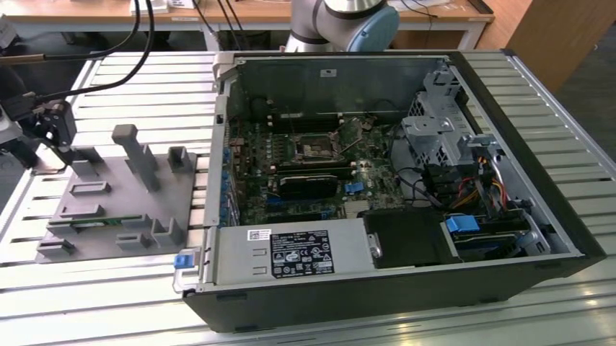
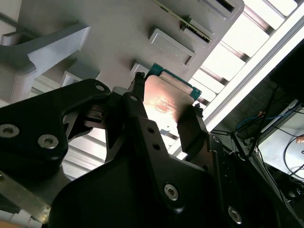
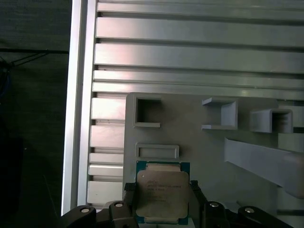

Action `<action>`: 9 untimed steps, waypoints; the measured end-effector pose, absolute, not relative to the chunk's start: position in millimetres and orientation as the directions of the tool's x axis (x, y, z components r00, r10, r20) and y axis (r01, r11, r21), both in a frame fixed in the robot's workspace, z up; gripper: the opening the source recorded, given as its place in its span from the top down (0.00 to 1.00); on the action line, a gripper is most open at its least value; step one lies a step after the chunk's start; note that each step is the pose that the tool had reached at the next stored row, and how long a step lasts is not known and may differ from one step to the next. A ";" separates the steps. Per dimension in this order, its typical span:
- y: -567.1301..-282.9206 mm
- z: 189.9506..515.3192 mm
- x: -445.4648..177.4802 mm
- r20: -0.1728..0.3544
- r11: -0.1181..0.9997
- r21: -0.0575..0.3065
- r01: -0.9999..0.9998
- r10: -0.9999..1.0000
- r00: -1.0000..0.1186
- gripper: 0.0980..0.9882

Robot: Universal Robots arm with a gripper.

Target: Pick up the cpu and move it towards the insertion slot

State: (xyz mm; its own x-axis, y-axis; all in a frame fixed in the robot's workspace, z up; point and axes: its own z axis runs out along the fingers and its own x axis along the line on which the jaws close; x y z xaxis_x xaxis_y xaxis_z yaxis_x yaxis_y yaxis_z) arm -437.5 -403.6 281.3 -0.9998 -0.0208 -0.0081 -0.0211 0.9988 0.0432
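Note:
The cpu (image 3: 161,192), a small square chip with a silvery top and a green edge, sits between my gripper's (image 3: 162,199) two black fingers (image 3: 130,198). They press on its opposite sides over the grey plastic fixture (image 3: 190,147). The second wrist view shows the same grip: the cpu (image 2: 166,102) is clamped in the gripper (image 2: 165,108) just above the fixture (image 2: 109,38). In the exterior view the gripper (image 1: 48,130) hangs over the fixture's (image 1: 115,194) far corner, at that view's left. The insertion slot (image 1: 318,150) lies on the motherboard inside the open computer case (image 1: 385,180).
The fixture carries upright posts (image 1: 135,155) and small pockets, with a thin green memory strip (image 1: 91,223) lying on it. The case walls (image 1: 223,144) rise between fixture and motherboard. Cables and drive cages (image 1: 452,144) crowd the case's right side. Everything rests on a slatted aluminium table (image 1: 115,303).

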 end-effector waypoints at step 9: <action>-403.5 286.4 -437.5 -0.008 0.999 0.043 -0.021 -0.021 -1.000 0.52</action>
State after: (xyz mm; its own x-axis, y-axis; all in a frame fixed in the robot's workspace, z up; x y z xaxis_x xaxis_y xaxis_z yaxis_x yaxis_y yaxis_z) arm -437.5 -403.5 286.4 -0.9998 -0.0207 -0.0081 -0.0211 0.9988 0.0432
